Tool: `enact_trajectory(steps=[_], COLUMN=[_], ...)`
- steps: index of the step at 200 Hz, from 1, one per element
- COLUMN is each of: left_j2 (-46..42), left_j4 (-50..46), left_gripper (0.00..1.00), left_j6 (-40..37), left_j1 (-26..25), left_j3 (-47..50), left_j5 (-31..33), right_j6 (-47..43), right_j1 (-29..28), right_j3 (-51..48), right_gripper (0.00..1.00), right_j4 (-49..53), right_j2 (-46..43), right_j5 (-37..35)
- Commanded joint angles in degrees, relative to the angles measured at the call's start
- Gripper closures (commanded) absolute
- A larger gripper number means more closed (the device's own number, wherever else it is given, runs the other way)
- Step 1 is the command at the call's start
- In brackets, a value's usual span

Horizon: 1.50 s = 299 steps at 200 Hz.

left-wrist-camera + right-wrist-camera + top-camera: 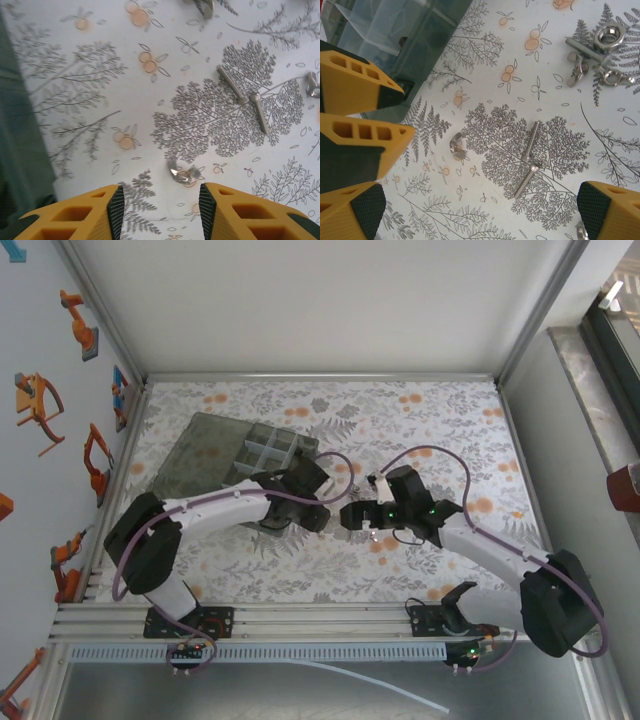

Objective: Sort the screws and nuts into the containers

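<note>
On the leaf-printed cloth [75,75] two silvery screws [231,84] lie nearly end to end, slim-shanked with small heads; a shiny wing nut [182,173] sits alone, just ahead of the left gripper [161,210] and roughly in line with the gap of its parted jaws; the screws lie further ahead, to the right; the right gripper [485,215] stands wide open, the screw pair ahead between its pads; a hex nut [609,36] rests far right; the organizer box [395,30] lies upper left.
</note>
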<state>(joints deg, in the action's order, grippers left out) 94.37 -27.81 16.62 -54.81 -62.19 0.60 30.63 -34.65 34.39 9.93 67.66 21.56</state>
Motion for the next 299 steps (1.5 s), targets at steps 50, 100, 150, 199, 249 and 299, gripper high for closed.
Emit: enact_trajectory(steps=[50,100,150,199,249,299], left_j2=[8.7,11.46,13.31,14.79,14.99,11.69], left_j4=[-1.21,-3.18,-4.78,-5.68,-6.35,-4.88], left_gripper=[0.58,0.64,0.66,0.71,0.83,0.88], left_j6=[-1.44,-1.35,0.25,1.56,1.65,1.5], left_j1=[-2.45,-2.91,-3.33,-3.64,-3.73,-3.43], left_j3=[-4.04,-5.06,-5.58,-5.92,-6.61,-8.19], left_j5=[-3.43,-1.37,0.29,0.77,3.15,5.57], right_j6=[2.23,1.52,1.18,0.92,0.45,0.82], right_j1=[-0.33,-0.33,-0.33,-0.33,-0.33,-0.33], right_j3=[-3.55,-2.55,-1.87,-1.07,-0.3,-1.6], right_gripper=[0.0,0.0,0.0,0.0,0.0,0.0], right_j4=[0.56,0.18,0.11,-0.18,-0.29,-0.34], right_j2=[-4.94,-3.91,-3.33,-2.28,-1.3,-2.87], right_j5=[-1.07,-1.02,-1.17,-0.98,-0.86,-2.37])
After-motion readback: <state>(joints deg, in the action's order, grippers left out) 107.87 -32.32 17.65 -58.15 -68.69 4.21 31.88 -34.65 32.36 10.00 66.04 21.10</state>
